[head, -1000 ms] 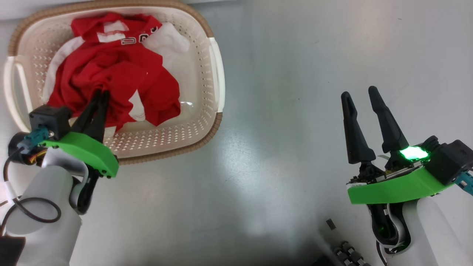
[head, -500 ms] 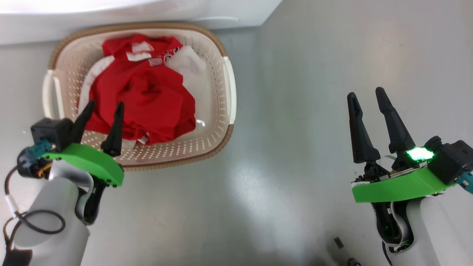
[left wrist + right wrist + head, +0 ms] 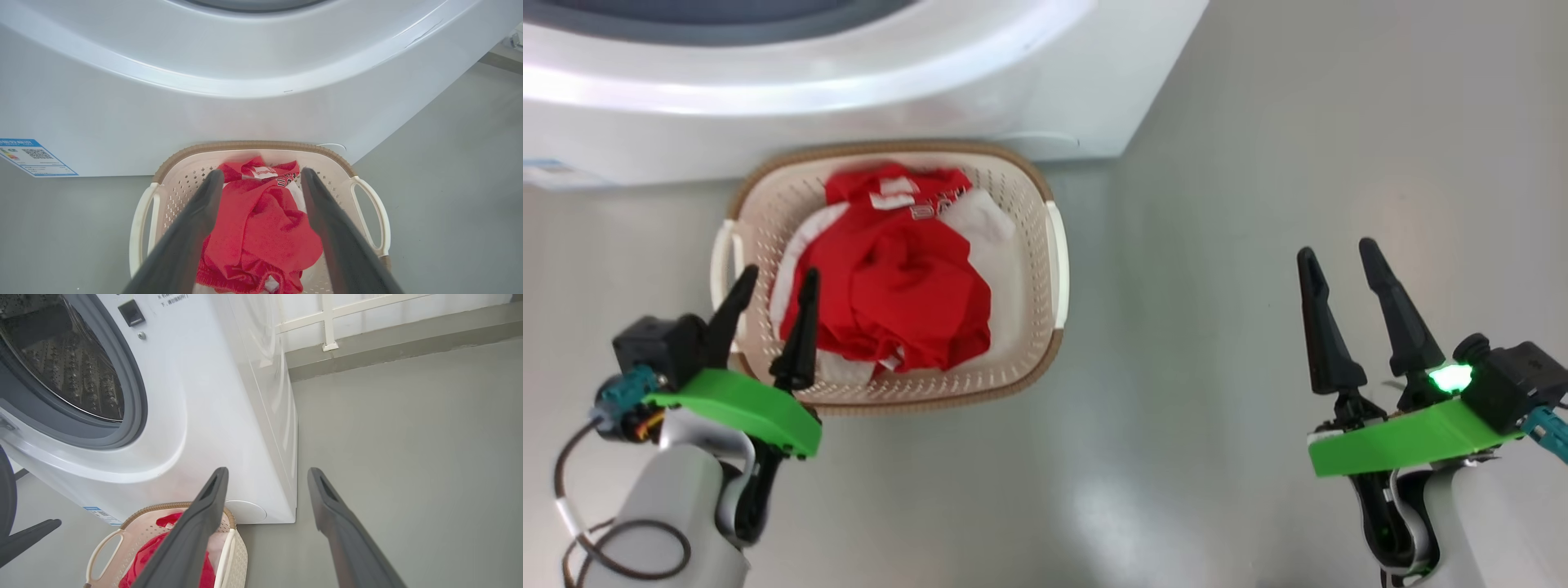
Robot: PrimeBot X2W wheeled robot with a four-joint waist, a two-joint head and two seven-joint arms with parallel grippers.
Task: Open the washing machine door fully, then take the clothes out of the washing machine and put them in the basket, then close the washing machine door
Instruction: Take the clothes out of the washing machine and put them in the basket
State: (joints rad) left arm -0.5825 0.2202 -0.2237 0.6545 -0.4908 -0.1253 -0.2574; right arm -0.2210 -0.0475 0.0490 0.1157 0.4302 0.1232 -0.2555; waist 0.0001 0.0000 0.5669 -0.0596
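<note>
While the clothes (image 3: 898,286) lie heaped in the basket (image 3: 1058,269) just ahead of the left gripper (image 3: 778,278), fingers wide and empty, the drop looks finished. Lift those fingers clear of the rim before turning to the washing machine (image 3: 931,106) beyond them. The right gripper (image 3: 1336,251), also wide and empty, has bare floor (image 3: 1217,367) ahead.

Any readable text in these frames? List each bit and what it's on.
The blue sticker on the washing machine front: small print and a square code, too small to read.
The white lettering on the red clothes in the basket: folded and partly hidden, not readable.
The small printed line beside the machine's opening: too small and cut off by the frame edge.
Nothing can be quoted with confidence.
</note>
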